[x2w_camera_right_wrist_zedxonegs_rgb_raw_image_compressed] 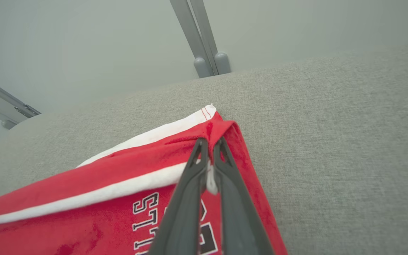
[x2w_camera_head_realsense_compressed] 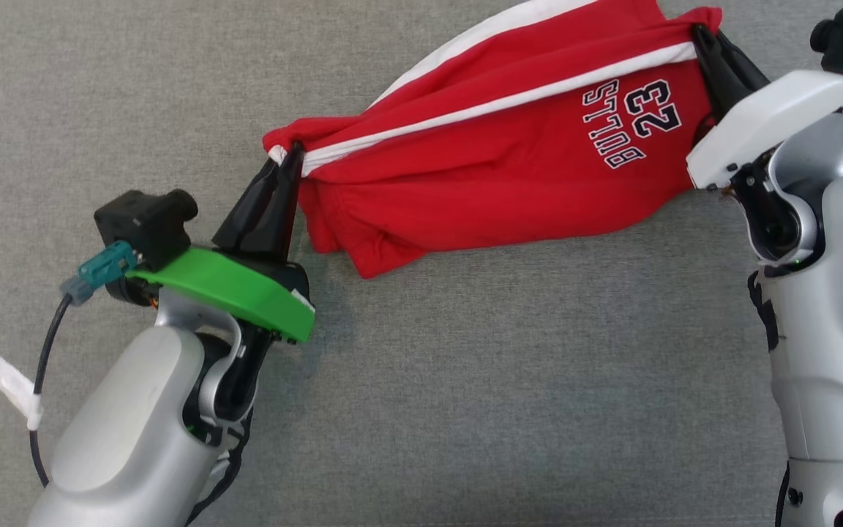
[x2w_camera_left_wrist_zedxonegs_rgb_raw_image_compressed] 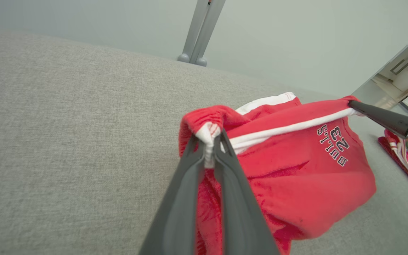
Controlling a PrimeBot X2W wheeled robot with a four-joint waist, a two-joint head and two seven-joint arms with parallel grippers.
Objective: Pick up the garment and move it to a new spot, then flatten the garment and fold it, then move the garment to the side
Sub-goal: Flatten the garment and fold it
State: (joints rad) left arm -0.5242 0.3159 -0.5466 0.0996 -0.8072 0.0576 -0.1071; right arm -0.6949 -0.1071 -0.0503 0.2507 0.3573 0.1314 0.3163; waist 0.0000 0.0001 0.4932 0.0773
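The left end effector (x2w_camera_head_realsense_compressed: 290,157) and right end effector (x2w_camera_head_realsense_compressed: 701,35) each clamp one end of the shorts (x2w_camera_head_realsense_compressed: 480,183) over the grey surface (x2w_camera_head_realsense_compressed: 465,380).

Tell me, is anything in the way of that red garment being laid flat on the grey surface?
Nothing visible. The left pincer and right pincer are each shut on an edge of the red garment, and the grey surface around it looks bare. One red-and-white thing lies beyond the right pincer.

The left tool (x2w_camera_left_wrist_zedxonegs_rgb_raw_image_compressed: 209,141) pinches the white-striped edge of the red Bulls shorts (x2w_camera_left_wrist_zedxonegs_rgb_raw_image_compressed: 296,184); at the upper right the right tool (x2w_camera_left_wrist_zedxonegs_rgb_raw_image_compressed: 358,106) grips their far corner above the grey tabletop (x2w_camera_left_wrist_zedxonegs_rgb_raw_image_compressed: 66,124).
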